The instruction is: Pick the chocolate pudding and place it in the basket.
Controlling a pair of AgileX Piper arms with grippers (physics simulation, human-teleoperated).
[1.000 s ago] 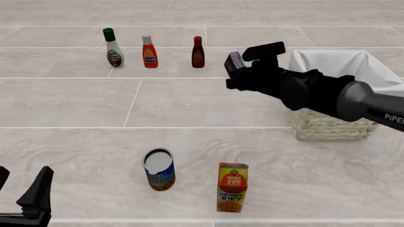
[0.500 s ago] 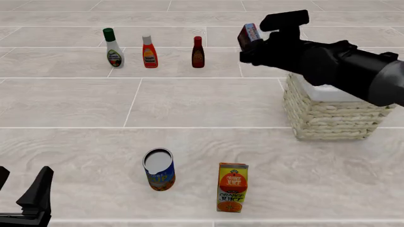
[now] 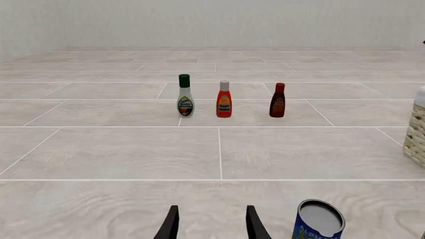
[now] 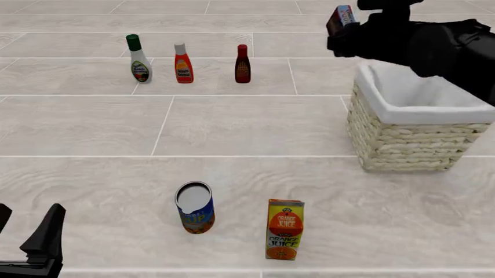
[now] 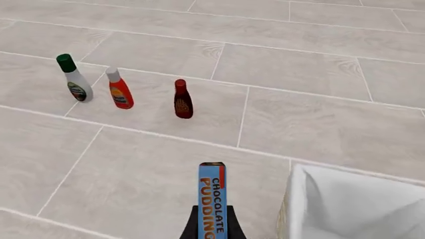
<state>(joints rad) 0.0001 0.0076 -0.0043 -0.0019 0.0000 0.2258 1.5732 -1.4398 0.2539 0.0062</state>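
A: Surface check?
B: Pale grey wood-grain tile floor (image 4: 255, 121), white grout lines, plain light wall (image 3: 212, 22) at 12 o'clock. Flat, evenly lit.

A: Right gripper (image 4: 346, 22)?
B: Up high at 1 o'clock, fingers clamped narrow on the chocolate pudding (image 4: 341, 17). Box is edge-on and airborne, just off the basket (image 4: 410, 136) at its far-left corner, not over the opening. The wrist view shows the blue edge with the lettering and the white liner beside it.

A: Left gripper (image 4: 31, 246)?
B: Low at 7 o'clock, fingers parted, nothing between them.

A: Other items?
B: Three bottles in a row at 11 o'clock: green-capped dressing bottle (image 4: 139, 59), red bottle (image 4: 183, 64), dark sauce bottle (image 4: 243, 64). Blue can (image 4: 195, 208) and orange juice carton (image 4: 284, 230) at 6 o'clock, near each other, both upright.
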